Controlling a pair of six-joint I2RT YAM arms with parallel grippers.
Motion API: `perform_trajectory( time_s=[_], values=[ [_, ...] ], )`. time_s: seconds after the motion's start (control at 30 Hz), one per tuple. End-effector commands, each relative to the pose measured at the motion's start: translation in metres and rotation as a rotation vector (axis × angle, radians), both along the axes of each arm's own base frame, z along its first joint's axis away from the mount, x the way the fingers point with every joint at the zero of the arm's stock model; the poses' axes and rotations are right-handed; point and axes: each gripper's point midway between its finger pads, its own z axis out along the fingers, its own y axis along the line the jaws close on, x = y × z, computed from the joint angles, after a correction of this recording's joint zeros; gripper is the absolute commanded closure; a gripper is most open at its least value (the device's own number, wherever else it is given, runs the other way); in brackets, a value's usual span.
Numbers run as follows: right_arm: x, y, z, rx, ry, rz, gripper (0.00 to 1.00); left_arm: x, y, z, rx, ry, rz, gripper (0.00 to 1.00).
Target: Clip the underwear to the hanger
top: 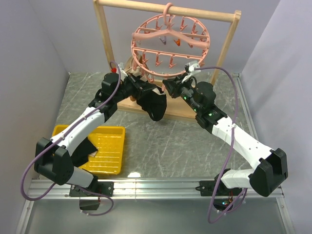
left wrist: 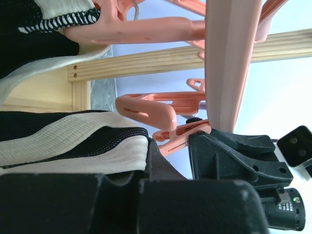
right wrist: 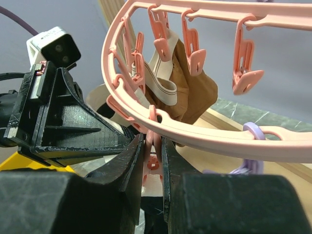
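Observation:
The pink round hanger (top: pixel 170 46) hangs by its hook from the wooden bar. My left gripper (top: pixel 142 91) is shut on the underwear (top: pixel 155 105), black cloth hanging below the ring's near edge. In the left wrist view its beige waistband (left wrist: pixel 73 144) runs into my left gripper (left wrist: pixel 139 168), just left of a pink clip peg (left wrist: pixel 183 134). My right gripper (top: pixel 171 87) is shut on a peg under the ring. In the right wrist view that peg (right wrist: pixel 153 141) sits pinched in my right gripper (right wrist: pixel 153 148), with the left gripper (right wrist: pixel 63 126) close beside it.
The pale wooden frame (top: pixel 105 44) stands at the back on its base board. A brown-and-cream garment (right wrist: pixel 187 92) hangs clipped to the hanger's left side. A yellow tray (top: pixel 111 130) at the near left holds a dark garment (top: pixel 85 148). Grey walls close both sides.

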Motion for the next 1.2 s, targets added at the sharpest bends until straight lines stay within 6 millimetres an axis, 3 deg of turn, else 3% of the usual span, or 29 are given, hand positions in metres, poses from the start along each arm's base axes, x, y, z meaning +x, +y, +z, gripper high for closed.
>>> perform_trajectory(
  time_s=[0.0, 0.27, 0.6, 0.93, 1.17],
  values=[
    [-0.008, 0.011, -0.043, -0.09, 0.078, 0.035, 1.0, 0.005, -0.003, 0.041, -0.082, -0.068, 0.013, 1.0],
    [-0.005, 0.012, -0.047, -0.107, 0.083, 0.016, 1.0, 0.006, -0.011, 0.05, -0.101, -0.085, 0.004, 1.0],
    [0.001, -0.002, -0.055, -0.153, 0.096, -0.063, 1.0, 0.011, -0.002, 0.054, -0.106, -0.098, 0.034, 1.0],
    [-0.001, 0.006, -0.065, -0.174, 0.122, -0.021, 1.0, 0.015, -0.002, 0.06, -0.112, -0.114, 0.035, 1.0],
    [-0.004, 0.013, -0.064, -0.165, 0.138, 0.017, 0.86, 0.016, -0.003, 0.06, -0.118, -0.116, 0.033, 1.0]
  ],
)
